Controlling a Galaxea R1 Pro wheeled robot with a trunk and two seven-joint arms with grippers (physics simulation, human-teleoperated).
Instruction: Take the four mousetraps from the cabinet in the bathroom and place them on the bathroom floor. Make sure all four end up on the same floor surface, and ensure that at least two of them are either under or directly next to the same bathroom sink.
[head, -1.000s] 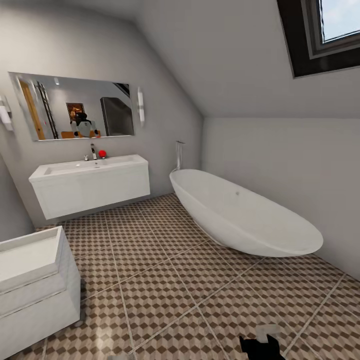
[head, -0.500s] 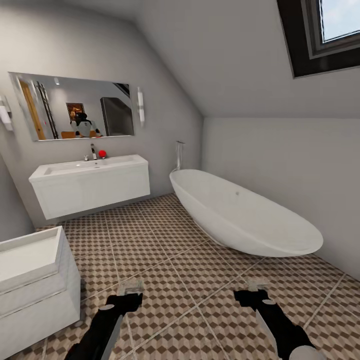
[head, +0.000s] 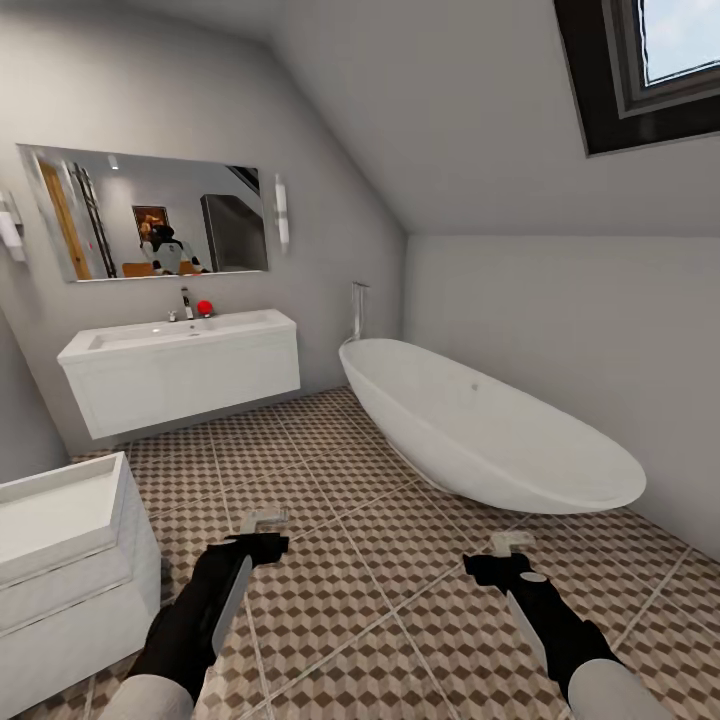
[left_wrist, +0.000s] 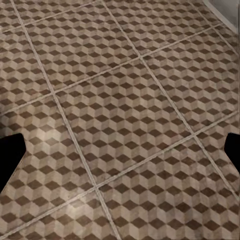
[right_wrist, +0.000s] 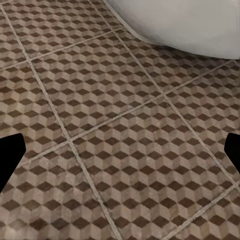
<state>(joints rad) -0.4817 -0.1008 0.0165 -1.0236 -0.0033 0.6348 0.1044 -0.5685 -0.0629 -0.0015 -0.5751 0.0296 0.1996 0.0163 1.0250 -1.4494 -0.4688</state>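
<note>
Lower left of the head view: a white vanity unit (head: 70, 560) stands on the bathroom floor (head: 380, 540). Upper left: a wall-hung white sink unit (head: 180, 370) sits below a mirror (head: 150, 212).

The left gripper (head: 262, 527) hangs above bare tile at lower centre-left, fingers spread wide, holding nothing. In the left wrist view the tile pattern (left_wrist: 120, 120) lies between the dark finger edges.

The right gripper (head: 505, 548) hangs at lower centre-right, likewise spread wide and empty. A white bathtub (head: 480, 430) sits right of centre, just beyond it.
</note>
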